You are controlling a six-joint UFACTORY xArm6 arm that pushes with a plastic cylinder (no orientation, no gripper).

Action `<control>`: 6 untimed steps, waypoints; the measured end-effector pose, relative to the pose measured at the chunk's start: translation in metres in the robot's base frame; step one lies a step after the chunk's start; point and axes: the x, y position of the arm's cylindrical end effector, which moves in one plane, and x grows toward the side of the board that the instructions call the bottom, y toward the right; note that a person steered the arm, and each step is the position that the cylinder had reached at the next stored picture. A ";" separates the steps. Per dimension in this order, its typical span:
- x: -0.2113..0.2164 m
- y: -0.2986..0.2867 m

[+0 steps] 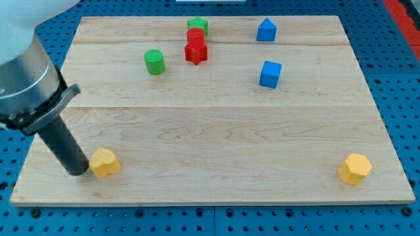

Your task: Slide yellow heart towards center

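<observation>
Resting on the wooden bench [216, 131] near its bottom left corner, my tip [79, 172] sits just beside the yellow heart [104, 162], on the heart's left side in the view, touching it or very nearly so. There are no jaws here, only the straight dark rod, so nothing is held. The yellow heart lies far from the middle of the bench, close to the view's bottom edge. A second yellow block [355, 168], roughly hexagonal, sits near the bottom right corner, well apart from the heart. Toward the view's top, a green cylinder [154, 61] stands left of a red star [195, 52], which touches a red block [195, 37] just above it. A green block [197, 25] sits right behind those, at the top edge. On the right, a blue block [266, 30] with a peaked top lies near the top edge, and a blue cube [270, 74] sits below it.
</observation>
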 end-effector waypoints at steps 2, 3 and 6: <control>0.010 0.012; -0.004 0.035; -0.046 0.086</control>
